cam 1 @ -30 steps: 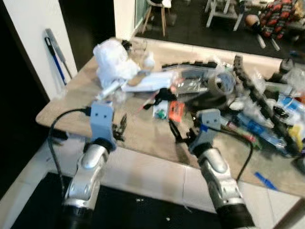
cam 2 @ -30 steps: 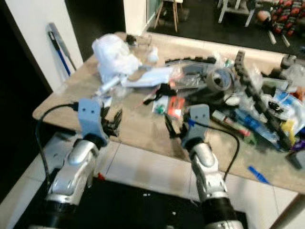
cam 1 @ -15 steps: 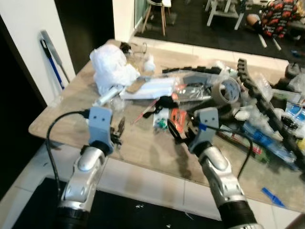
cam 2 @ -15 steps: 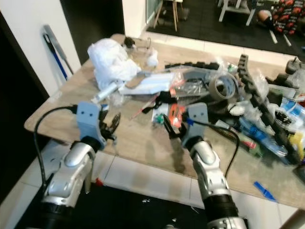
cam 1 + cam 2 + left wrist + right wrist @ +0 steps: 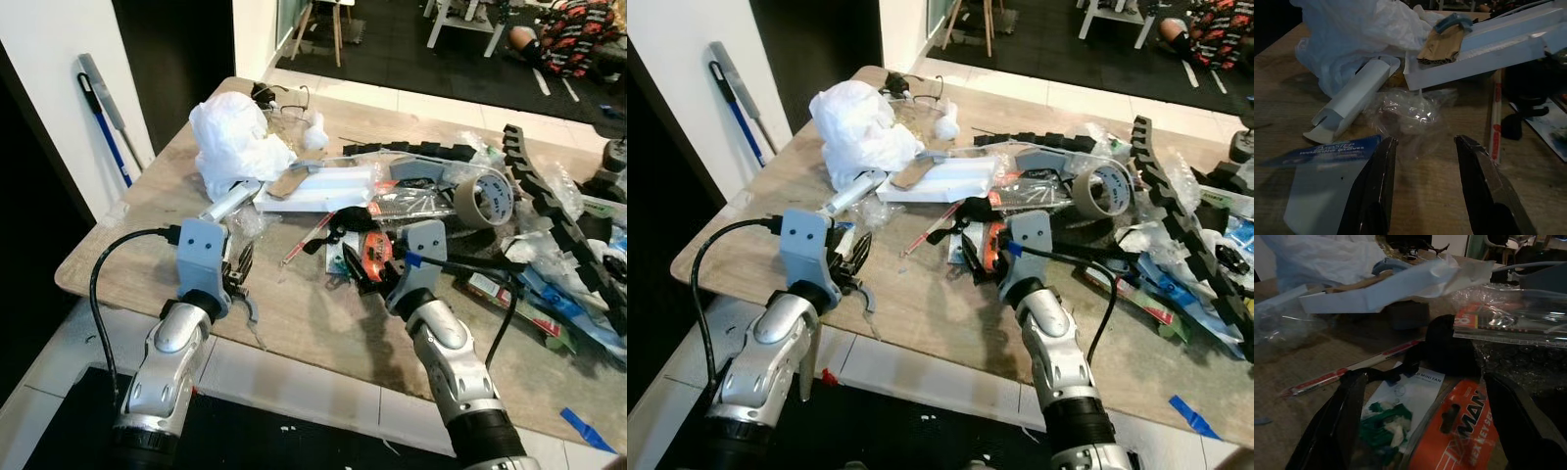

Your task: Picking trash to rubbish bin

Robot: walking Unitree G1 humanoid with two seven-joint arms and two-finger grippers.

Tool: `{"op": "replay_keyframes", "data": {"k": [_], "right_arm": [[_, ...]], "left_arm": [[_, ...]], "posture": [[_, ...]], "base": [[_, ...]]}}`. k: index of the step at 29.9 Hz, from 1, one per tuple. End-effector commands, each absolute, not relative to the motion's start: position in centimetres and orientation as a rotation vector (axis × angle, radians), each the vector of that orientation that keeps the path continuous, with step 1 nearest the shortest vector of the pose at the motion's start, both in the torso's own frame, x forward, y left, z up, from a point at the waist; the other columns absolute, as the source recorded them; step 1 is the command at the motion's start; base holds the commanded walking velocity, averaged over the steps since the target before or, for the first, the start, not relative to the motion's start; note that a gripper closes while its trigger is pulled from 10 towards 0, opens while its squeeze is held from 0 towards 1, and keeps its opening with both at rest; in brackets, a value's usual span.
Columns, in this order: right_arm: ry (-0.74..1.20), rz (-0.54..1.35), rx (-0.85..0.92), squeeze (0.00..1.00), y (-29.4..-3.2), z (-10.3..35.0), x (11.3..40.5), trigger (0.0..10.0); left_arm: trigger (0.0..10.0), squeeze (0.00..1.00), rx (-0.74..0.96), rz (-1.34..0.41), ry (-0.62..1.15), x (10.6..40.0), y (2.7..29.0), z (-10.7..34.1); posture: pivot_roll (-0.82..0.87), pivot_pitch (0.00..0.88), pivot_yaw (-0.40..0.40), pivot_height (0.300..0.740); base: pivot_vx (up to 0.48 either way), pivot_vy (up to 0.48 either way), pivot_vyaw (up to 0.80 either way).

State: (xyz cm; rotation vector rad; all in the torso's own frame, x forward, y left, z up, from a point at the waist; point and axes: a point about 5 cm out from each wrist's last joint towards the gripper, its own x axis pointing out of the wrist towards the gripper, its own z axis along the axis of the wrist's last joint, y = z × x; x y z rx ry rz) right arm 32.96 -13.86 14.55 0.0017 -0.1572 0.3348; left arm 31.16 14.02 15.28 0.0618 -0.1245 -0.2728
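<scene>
Worktop (image 5: 147, 235): right end cut off by the picture's edge.
Orange packet (image 5: 1459, 435): lettering cut off; lower part hidden.
Blue card (image 5: 1327, 152): print too small to read.

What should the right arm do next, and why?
Probably ease the right gripper forward and close on the orange packet: its jaws are open, and the packet lies between them on the wooden table. The left gripper is open before crumpled clear plastic.
</scene>
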Motion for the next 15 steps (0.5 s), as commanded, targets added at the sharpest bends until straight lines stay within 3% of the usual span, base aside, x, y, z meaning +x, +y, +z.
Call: {"op": "replay_keyframes", "data": {"k": [1, 12, 15], "right_arm": [[-0.114, 0.332, 0.001, 0.0, -14.0, 13.6, 32.8, 10.0], [-0.092, 0.364, -0.01, 0.0, -14.0, 12.9, 32.9, 10.0], [-0.09, 0.366, -0.023, 0.0, -14.0, 12.8, 33.0, 10.0]], "left_arm": [[10.0, 0.0, 0.079, -0.288, -0.085, 31.0, 14.1, 14.4], [10.0, 0.0, 0.086, -0.614, -0.095, 29.4, 12.5, 14.0], [10.0, 0.0, 0.099, -0.626, -0.103, 29.3, 12.5, 14.1]], "posture": [[-0.03, 0.134, -0.065, 0.74], [-0.04, 0.138, -0.063, 0.74], [-0.04, 0.135, -0.062, 0.74]], "base": [[0.0, 0.0, 0.0], [0.0, 0.0, 0.0], [0.0, 0.0, 0.0]]}}
